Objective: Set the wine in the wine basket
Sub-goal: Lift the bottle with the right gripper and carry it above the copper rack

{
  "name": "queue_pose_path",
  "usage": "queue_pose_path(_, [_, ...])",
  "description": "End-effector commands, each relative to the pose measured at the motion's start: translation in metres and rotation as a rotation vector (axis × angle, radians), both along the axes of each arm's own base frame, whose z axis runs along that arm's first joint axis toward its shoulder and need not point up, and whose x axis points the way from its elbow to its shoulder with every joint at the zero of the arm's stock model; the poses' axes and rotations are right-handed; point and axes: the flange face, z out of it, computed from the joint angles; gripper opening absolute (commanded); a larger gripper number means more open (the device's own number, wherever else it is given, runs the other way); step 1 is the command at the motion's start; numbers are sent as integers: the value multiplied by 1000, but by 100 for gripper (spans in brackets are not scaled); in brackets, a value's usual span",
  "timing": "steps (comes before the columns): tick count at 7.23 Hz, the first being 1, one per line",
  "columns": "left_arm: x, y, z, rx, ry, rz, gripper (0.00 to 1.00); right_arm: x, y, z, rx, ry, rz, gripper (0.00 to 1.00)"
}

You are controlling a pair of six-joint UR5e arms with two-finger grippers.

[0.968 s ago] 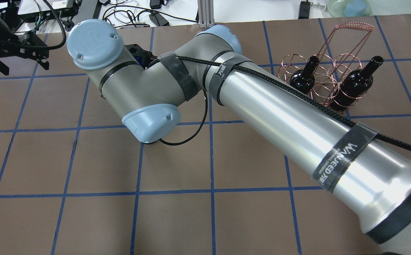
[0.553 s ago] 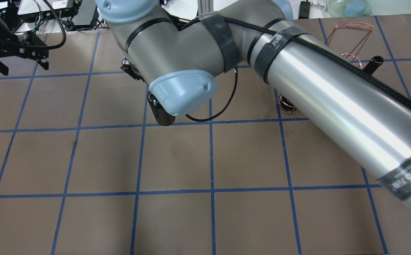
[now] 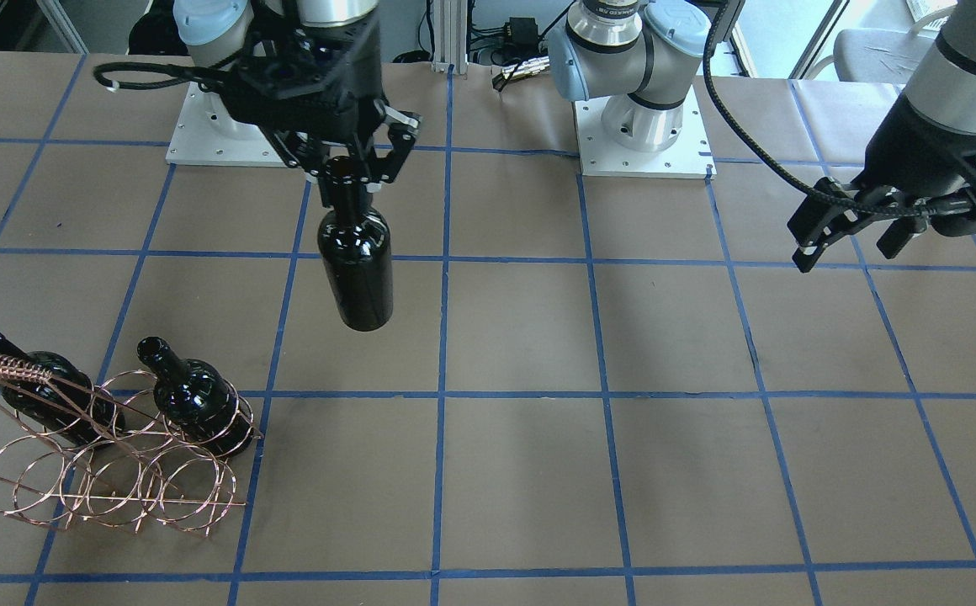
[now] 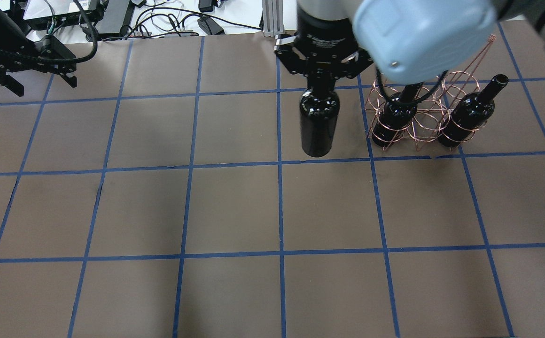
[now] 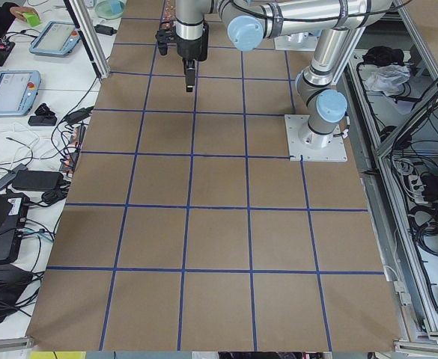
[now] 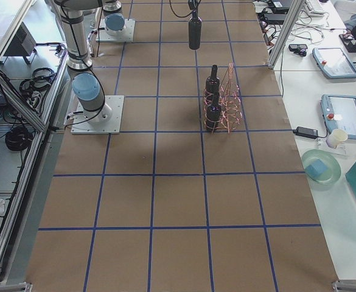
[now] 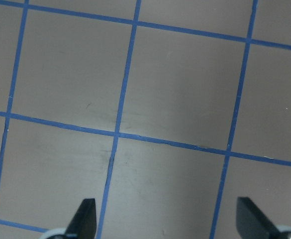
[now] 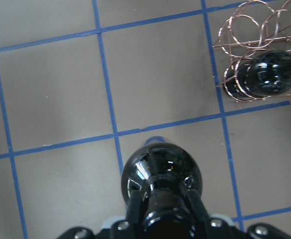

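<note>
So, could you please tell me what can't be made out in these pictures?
The basket: in the overhead view its handle is partly hidden by the right arm's joint cap; in the right wrist view it is cut off by the right edge.
The stored bottle nearer the held one: its mouth is hidden by that cap overhead.
The held bottle: its neck top is hidden under the right end effector overhead.

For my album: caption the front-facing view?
Right gripper holds a dark glass wine bottle by its neck, apart from the copper wire basket holding two bottles.
</note>
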Motion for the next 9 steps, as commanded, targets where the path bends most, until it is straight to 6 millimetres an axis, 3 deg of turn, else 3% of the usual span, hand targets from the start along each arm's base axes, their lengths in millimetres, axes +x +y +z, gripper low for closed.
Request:
queue_pose_path(1, [-77,14,8,-17,31,-14,100,-60,12,22,59,11,14,0])
queue_pose_path(2, [-109,23,6,-9,31,-72,100,-67,18,31,47,-3,35,0])
queue_pose_path(3, [-118,32,1,1,31,-91,100,-74,24,34,67,15,79,0])
queue_pose_path(5, [-120,43,-3,10,29,-101,100,-114,24,44,74,21,122,0])
queue_pose_path(9, [-119,45,-2,9,27,-104,100,-225,-1,48,49,20,108,0])
